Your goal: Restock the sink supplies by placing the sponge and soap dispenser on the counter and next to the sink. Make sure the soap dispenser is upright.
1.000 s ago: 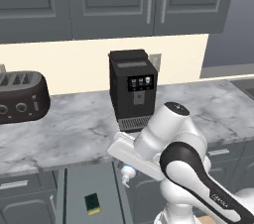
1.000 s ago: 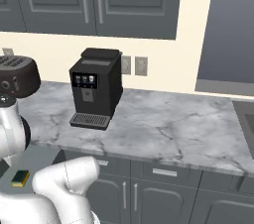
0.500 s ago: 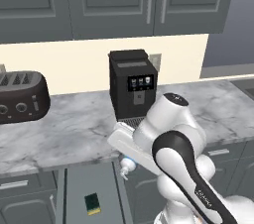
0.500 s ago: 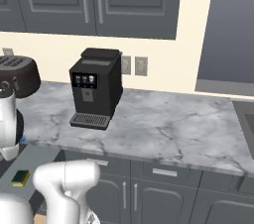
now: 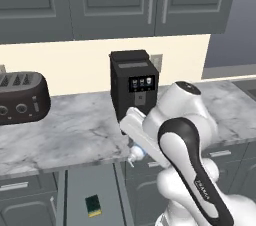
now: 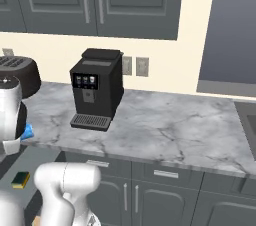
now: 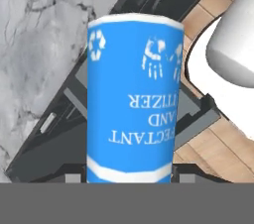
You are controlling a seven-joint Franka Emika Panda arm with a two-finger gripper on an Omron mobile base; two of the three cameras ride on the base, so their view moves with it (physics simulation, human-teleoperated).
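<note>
Grey-white marble with darker veins, smooth and faintly polished, on the counter (image 5: 75, 135). Matt dark grey paint on the cabinets (image 6: 100, 0), with slim satin metal handles. Black plastic, slightly glossy, on the coffee machine (image 6: 97, 87); ribbed metal at its drip tray. Dark glossy shell on the toaster (image 5: 22, 97). Smooth blue plastic with white print on the soap dispenser (image 7: 131, 99). Yellow foam under a rough dark green face on the sponge (image 5: 93, 205). Warm wood planks on the floor (image 7: 223, 148).
</note>
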